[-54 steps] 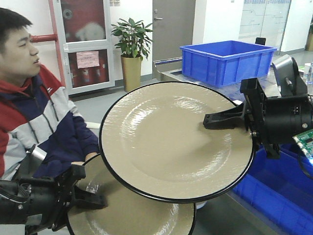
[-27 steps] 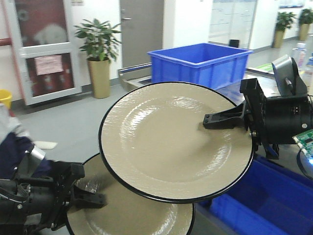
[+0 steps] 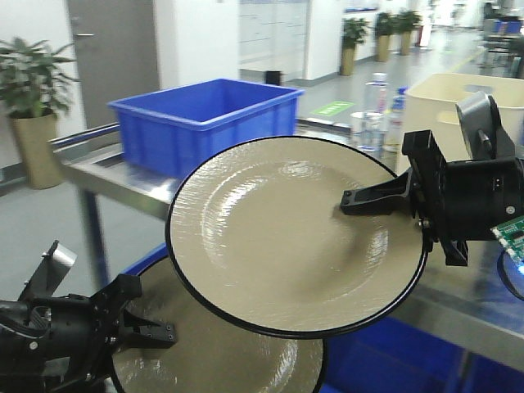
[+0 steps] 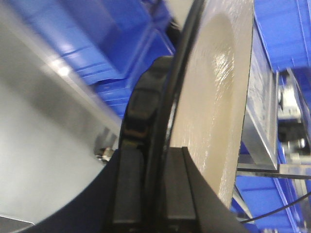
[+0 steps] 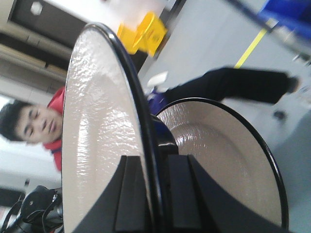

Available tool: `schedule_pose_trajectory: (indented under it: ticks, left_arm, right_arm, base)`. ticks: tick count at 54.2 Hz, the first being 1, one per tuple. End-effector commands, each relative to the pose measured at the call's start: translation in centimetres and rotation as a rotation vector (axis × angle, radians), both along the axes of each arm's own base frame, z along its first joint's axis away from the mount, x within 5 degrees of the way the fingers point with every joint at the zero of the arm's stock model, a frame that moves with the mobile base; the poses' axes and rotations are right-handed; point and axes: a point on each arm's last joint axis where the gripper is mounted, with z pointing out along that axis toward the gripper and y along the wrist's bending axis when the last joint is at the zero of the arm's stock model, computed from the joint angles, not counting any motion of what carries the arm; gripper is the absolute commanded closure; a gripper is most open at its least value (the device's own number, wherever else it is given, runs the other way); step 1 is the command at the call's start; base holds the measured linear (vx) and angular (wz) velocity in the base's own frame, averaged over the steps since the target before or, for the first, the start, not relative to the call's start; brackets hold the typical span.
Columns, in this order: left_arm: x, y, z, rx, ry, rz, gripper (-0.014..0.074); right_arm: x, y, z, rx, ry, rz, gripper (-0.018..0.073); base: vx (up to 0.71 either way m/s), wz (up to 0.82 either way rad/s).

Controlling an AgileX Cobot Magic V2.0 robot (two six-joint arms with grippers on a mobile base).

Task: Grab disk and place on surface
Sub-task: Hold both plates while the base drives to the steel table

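Chiefly a slip risk: right gripper (image 3: 354, 202) pinches only the rim of the upper beige round glazed disk (image 3: 278, 237), black-edged, held aloft and tilted, rim wedged between the fingers (image 5: 130, 194). A swing could pivot it loose, or knock it against the lower matching disk (image 3: 221, 364), pinched likewise by left gripper (image 3: 155, 334).

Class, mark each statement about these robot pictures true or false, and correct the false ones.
1. The right end effector clamps the rim of the upper beige round plate with a black edge. True.
2. The left end effector is empty. False: it is shut on the lower beige black-edged plate.
3. The blue plastic crate stands on the metal shelf. True.
4. The upper plate lies flat on a tabletop. False: it is held in the air, tilted towards the front camera.
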Motion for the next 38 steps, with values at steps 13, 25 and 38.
schedule_pose_trajectory:
  ticks: [13,25,38]
  left_arm:
    - [-0.29,-0.32,2.69,-0.121,-0.046,0.035,0.0595]
    - [-0.29,-0.32,2.69,-0.121,-0.046,0.035,0.0595]
    - [-0.29,-0.32,2.69,-0.121,-0.046,0.035,0.0595]
  right_arm:
    - [-0.96,-0.04,3.39,0.131,-0.084,-0.024,0.0567]
    - [-0.96,-0.04,3.39,0.131,-0.084,-0.024,0.0567]
    - [-0.96,-0.03,3.39,0.132,-0.084,-0.024,0.0567]
  base:
    - [0.31,-0.52]
    - [0.30,-0.44]
    - [0.29,-0.41]
